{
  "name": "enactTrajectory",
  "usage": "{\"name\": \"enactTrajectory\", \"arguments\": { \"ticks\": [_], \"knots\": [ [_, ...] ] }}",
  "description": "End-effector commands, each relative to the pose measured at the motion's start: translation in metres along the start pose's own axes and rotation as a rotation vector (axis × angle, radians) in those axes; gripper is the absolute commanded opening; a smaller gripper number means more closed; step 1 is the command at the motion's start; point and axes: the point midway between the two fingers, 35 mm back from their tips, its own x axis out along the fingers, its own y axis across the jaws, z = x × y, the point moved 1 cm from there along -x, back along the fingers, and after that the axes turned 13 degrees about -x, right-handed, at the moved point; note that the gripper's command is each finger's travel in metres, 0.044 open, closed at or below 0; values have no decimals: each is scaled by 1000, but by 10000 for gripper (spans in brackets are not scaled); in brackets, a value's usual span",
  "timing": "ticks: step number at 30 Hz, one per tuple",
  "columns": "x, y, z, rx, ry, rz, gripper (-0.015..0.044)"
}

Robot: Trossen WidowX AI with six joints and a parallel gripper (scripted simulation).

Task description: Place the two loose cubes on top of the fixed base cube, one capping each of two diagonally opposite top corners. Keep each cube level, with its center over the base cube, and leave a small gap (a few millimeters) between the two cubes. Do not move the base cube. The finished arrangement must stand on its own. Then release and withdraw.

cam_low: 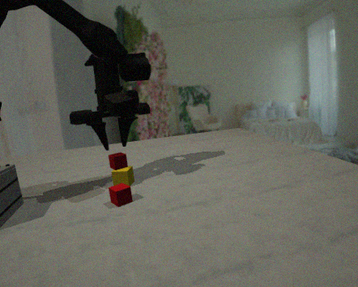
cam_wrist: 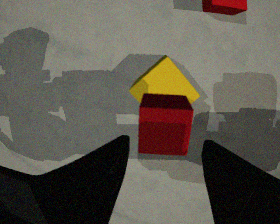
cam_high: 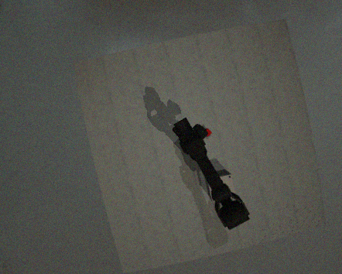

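Observation:
The yellow base cube (cam_low: 122,177) (cam_wrist: 167,80) stands on the table. One red cube (cam_low: 117,160) (cam_wrist: 164,135) sits on its top, shifted over the corner nearest the arm in the wrist view, and looks about level. How much of it bears on the yellow cube is hidden. The other red cube (cam_high: 208,132) (cam_low: 121,195) (cam_wrist: 225,6) lies apart on the table, cut off by the top edge of the wrist view. My gripper (cam_low: 116,147) (cam_wrist: 166,145) is open, its fingertips just above the upper red cube in the exterior view, one finger on either side in the wrist view, with gaps.
The arm's base (cam_low: 4,195) stands at the left of the exterior view. The arm reaches over the cubes and hides most of them in the top view. Its shadow falls across the pale table (cam_high: 251,78) (cam_low: 231,224).

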Motion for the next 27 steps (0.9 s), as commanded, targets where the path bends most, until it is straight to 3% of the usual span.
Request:
{"name": "enactTrajectory", "arguments": {
  "ticks": [1,3,20,27],
  "knots": [
    [0,-1,1,0,0,0,231],
    [-3,-5,10,-5,-1,-1,265],
    [-37,-74,96,-55,-6,-2,265],
    [18,-74,97,-55,-5,-2,265]
  ]
}}
